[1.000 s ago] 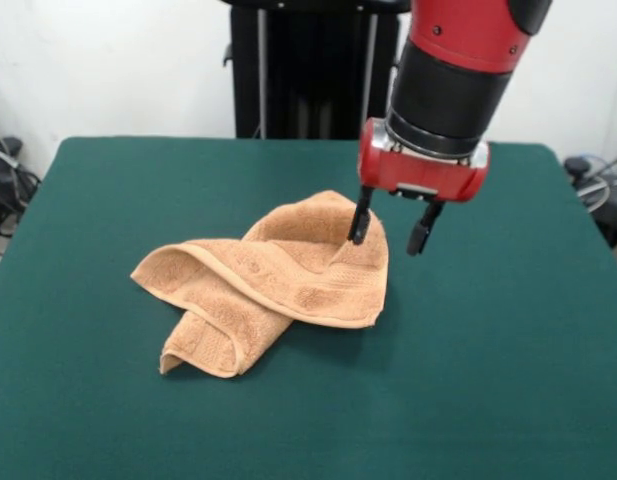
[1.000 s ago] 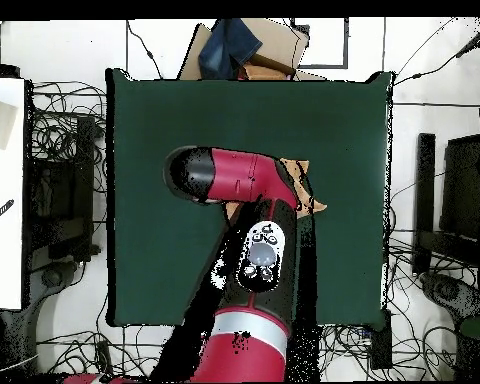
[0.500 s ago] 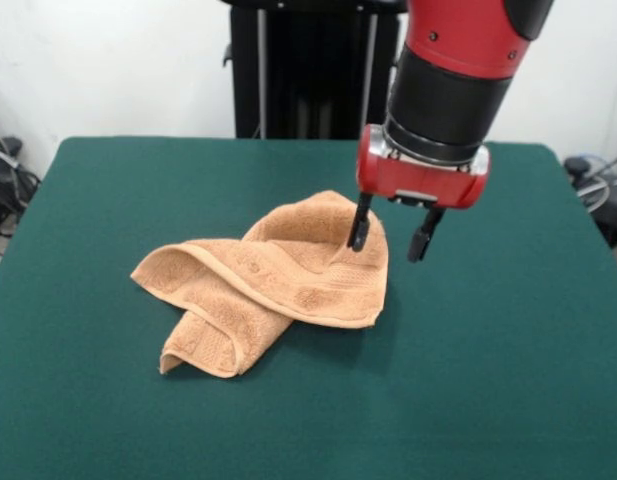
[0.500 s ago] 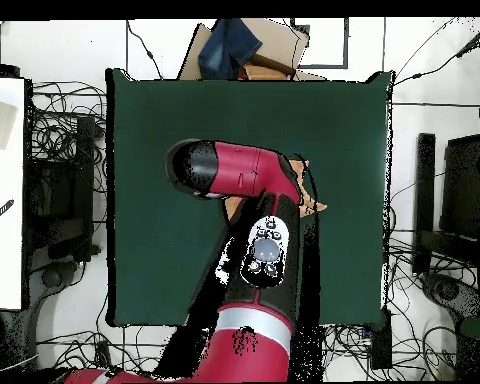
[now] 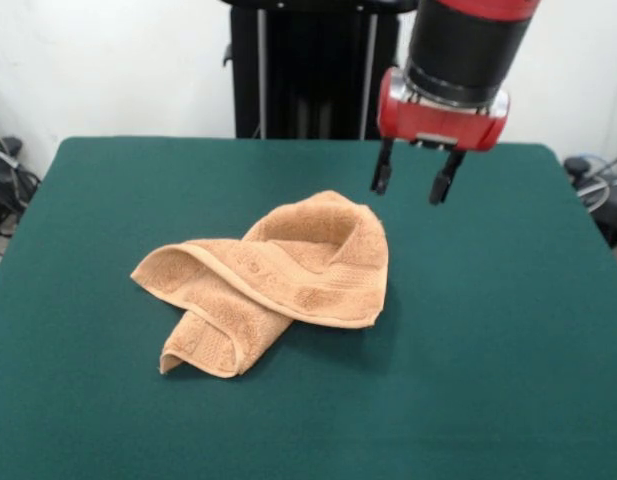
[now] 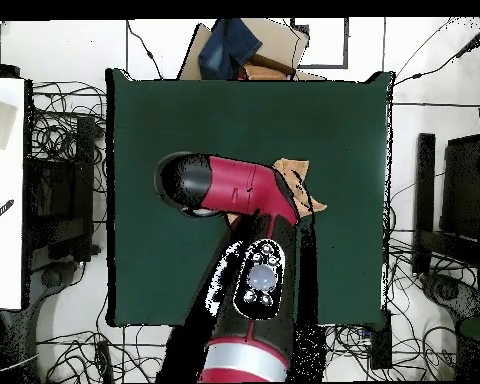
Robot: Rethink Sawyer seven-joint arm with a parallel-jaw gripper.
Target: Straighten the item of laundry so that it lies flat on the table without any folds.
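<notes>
The item of laundry [image 5: 278, 275] is a light orange-tan terry towel, crumpled and folded over itself near the middle of the dark green table [image 5: 508, 340]. Its left end is doubled under and a raised fold stands at its far right. My gripper [image 5: 414, 183] hangs open in the air above and to the right of that fold, touching nothing. In the overhead view the red arm covers most of the towel; only a tan corner [image 6: 302, 188] shows beside it, and the fingers are hidden there.
A cardboard box with a blue cloth [image 6: 246, 45] sits just beyond the table's far edge in the overhead view. Cables and dark equipment [image 6: 59, 180] lie on the floor around the table. A black stand [image 5: 313, 70] rises behind the table.
My gripper has lifted up and shifted slightly right, away from the towel's raised fold, which one finger only overlapped in the front view from well above the table. The towel has not moved.
</notes>
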